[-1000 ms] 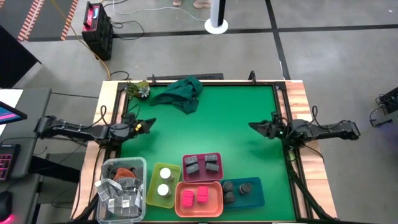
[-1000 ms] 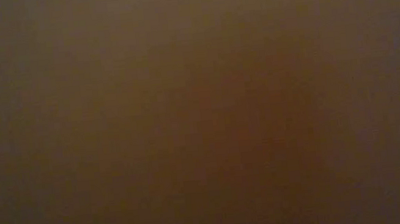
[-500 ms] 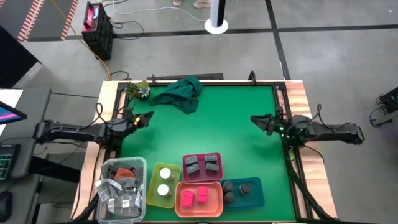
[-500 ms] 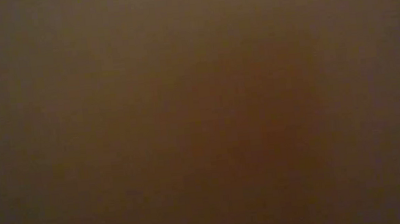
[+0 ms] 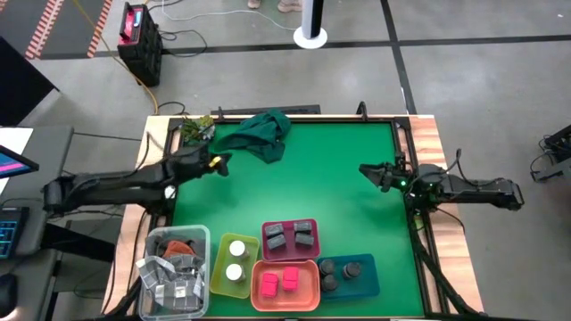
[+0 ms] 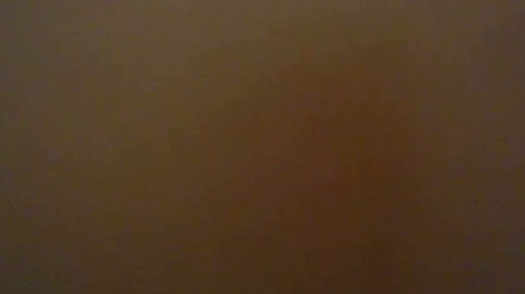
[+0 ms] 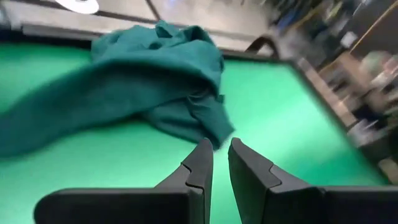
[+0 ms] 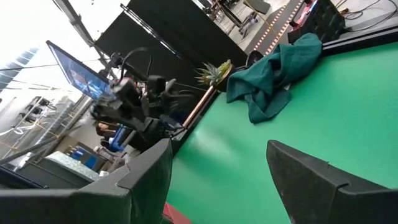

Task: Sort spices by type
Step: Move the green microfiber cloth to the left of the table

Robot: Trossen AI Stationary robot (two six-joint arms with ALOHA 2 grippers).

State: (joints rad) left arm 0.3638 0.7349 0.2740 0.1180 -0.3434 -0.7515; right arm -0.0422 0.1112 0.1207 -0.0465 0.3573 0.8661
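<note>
While right gripper (image 5: pixel 368 172) waits open, left gripper (image 7: pixel 220 151) nears cloth (image 7: pixel 143 81).

The table (image 5: pixel 357 205) has a flat matt green mat on top with bare pale wood showing along the side edges, and the dark green cloth (image 5: pixel 260 134) on it is soft, crumpled fabric with zero shine. Left tool (image 7: pixel 214 163) fingers look like smooth matt black plastic, nearly closed. Trays look like smooth plastic: yellow tray (image 5: pixel 219 267), orange tray (image 5: pixel 308 299), blue tray (image 5: pixel 368 278), plus a see-through bin (image 5: pixel 203 241) with slightly glossy walls.
</note>
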